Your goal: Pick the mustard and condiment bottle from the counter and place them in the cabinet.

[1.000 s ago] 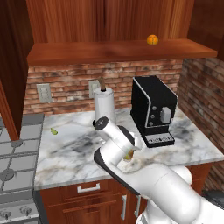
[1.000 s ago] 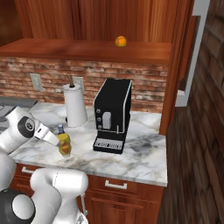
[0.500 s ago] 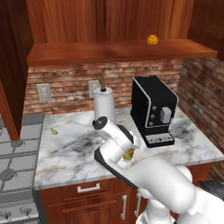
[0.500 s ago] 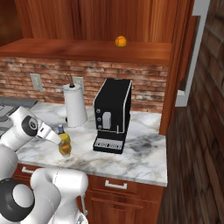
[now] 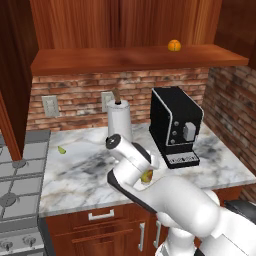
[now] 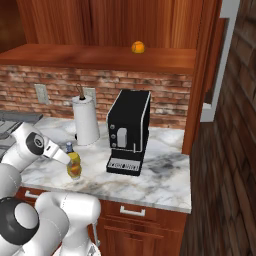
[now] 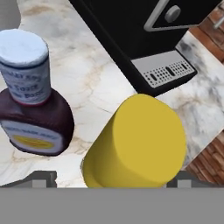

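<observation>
- Mustard [image 7: 135, 142] stands on the marble table [image 7: 92, 83], between the gripper [image 7: 111, 177] fingertips [image 7: 43, 177], which are spread apart.
- Condiment bottle [image 7: 33, 98] stands just left of it.

The left base view looks forward and down from behind the white arm, taking in the white and grey veined marble worktop [image 5: 75, 172], the black box-shaped coffee machine [image 5: 176, 125] and the reddish-brown wooden wall cabinet's plank shelf [image 5: 125, 59]. The right base view covers the same worktop [image 6: 160, 177], machine [image 6: 129, 131] and shelf [image 6: 90, 55] from the arm's other side. The hand view sits very close above the worktop [image 7: 87, 74], sharing the machine's perforated drip tray [image 7: 164, 72] with both.
</observation>
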Available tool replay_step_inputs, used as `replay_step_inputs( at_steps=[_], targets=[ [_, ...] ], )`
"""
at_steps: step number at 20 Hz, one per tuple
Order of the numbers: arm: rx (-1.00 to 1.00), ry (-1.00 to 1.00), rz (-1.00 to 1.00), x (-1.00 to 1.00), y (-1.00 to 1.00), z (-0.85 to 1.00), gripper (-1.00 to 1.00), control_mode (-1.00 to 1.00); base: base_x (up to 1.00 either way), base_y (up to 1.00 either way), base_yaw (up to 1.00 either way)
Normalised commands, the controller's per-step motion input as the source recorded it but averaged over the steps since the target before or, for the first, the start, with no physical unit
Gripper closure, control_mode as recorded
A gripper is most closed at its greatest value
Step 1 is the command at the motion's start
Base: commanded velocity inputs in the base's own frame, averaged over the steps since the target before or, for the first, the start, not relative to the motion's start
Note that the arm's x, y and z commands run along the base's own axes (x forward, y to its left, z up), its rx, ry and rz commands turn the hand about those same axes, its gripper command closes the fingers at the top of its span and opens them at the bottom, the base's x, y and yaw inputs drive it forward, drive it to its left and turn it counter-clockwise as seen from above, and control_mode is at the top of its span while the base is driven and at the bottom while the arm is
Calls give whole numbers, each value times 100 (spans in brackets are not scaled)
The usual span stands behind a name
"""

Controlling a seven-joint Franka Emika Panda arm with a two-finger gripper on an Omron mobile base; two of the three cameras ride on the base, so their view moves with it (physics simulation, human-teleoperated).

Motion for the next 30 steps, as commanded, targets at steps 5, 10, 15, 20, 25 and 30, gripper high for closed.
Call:
replay_step_inputs(
  at_steps=[5,10,15,20,25,30],
  targets=[
    [-4,-2,0,0,0,0,-100,-100,0,0,0],
    [-3,-3,0,0,-3,0,-100,-100,0,0,0],
    [0,-4,0,0,-11,0,-100,-100,0,0,0],
    [0,-5,0,0,-15,0,-100,-100,0,0,0],
    [0,-4,0,0,-9,0,-100,-100,0,0,0],
    [0,-1,0,0,0,-5,100,-100,0,0,0]
  ],
)
